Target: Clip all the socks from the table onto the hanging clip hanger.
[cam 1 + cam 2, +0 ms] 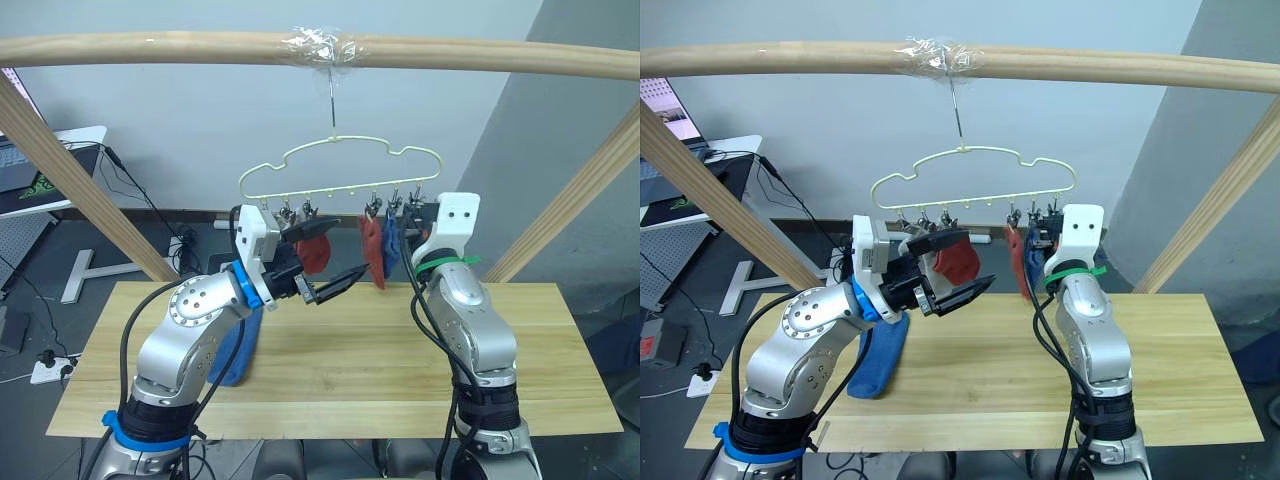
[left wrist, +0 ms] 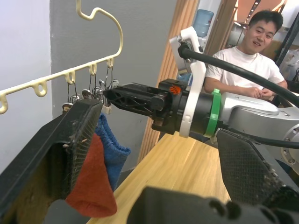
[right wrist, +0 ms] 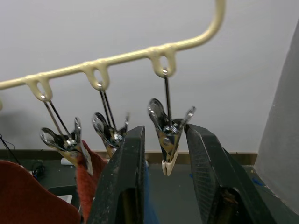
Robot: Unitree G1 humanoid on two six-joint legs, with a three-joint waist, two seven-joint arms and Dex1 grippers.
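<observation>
**Ana:** Jaws first. What are they doing?

**Ben:** On the right gripper the jaws stand apart, one on each side of the last clip, not squeezing it. On the left gripper the jaws stand wide apart too, with a rust-red sock seen between them. I can't tell if it touches them.

**Ana:** Where are the other socks?

**Ben:** A red sock and a blue sock hang side by side from clips on the clip hanger. Another blue sock lies on the counter, beside the left arm.

**Ana:** How will a sock handle?

**Ben:** I think it is light, soft and floppy. It bends and sags, so I'd pinch it near the open top edge and push that edge into the clip. The clip is small and swings, so it may wobble away.
</observation>
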